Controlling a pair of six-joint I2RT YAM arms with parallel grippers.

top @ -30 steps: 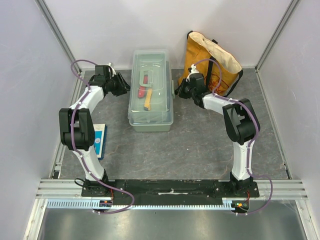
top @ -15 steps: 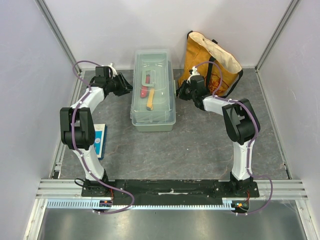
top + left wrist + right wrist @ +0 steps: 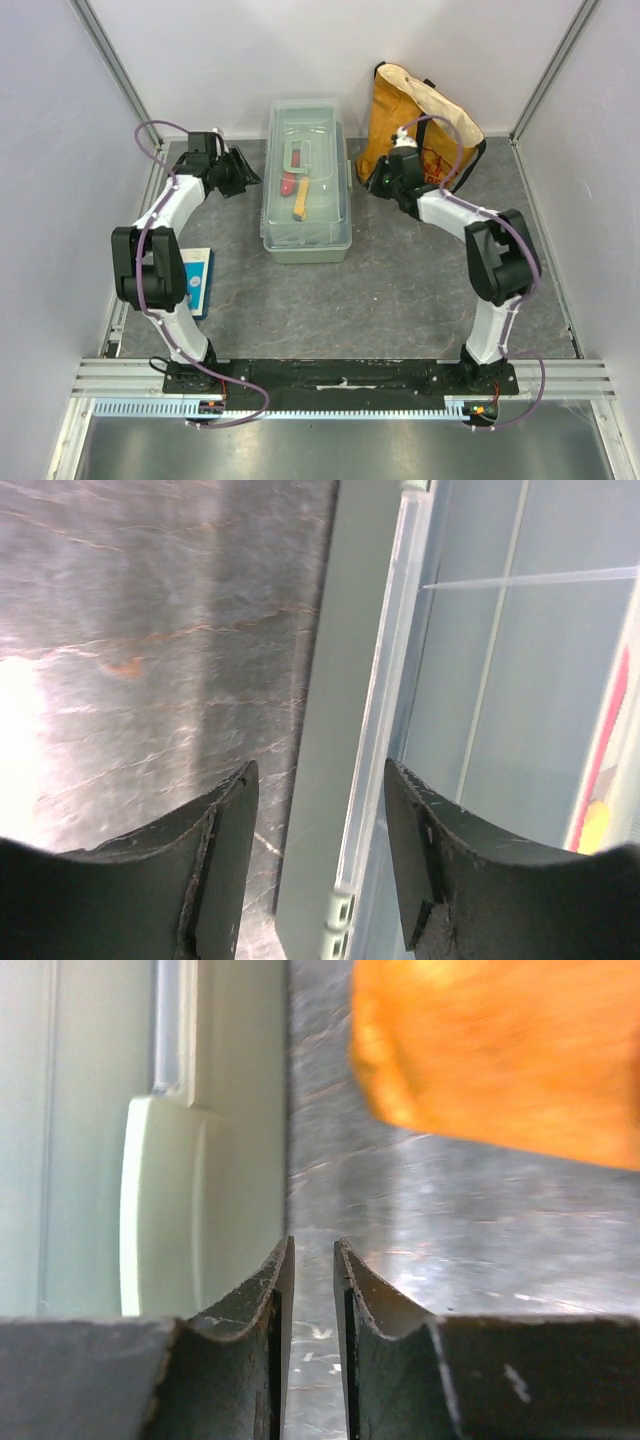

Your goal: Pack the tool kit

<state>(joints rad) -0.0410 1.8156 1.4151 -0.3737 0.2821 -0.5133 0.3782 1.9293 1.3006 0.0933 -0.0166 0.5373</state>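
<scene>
The pale green toolbox (image 3: 306, 228) stands closed at the back centre, clear lid down. Through the lid I see a red-handled tool (image 3: 287, 184) and a yellow-handled tool (image 3: 300, 200). My left gripper (image 3: 248, 176) is open just left of the box. In the left wrist view (image 3: 320, 810) the box's side wall (image 3: 345, 680) shows between the spread jaws, and I cannot tell if they touch it. My right gripper (image 3: 372, 181) is just right of the box. In the right wrist view (image 3: 314, 1248) its jaws are almost together and empty, beside the box wall (image 3: 235, 1110).
A mustard-yellow tote bag (image 3: 425, 118) leans at the back right, close behind my right gripper, and shows orange in the right wrist view (image 3: 500, 1050). A flat blue packet (image 3: 198, 283) lies at the left by my left arm. Walls enclose the table.
The toolbox slid slightly right a second ago, then stayed. My right gripper has drawn back right, off the box. My left gripper has eased a little left.
</scene>
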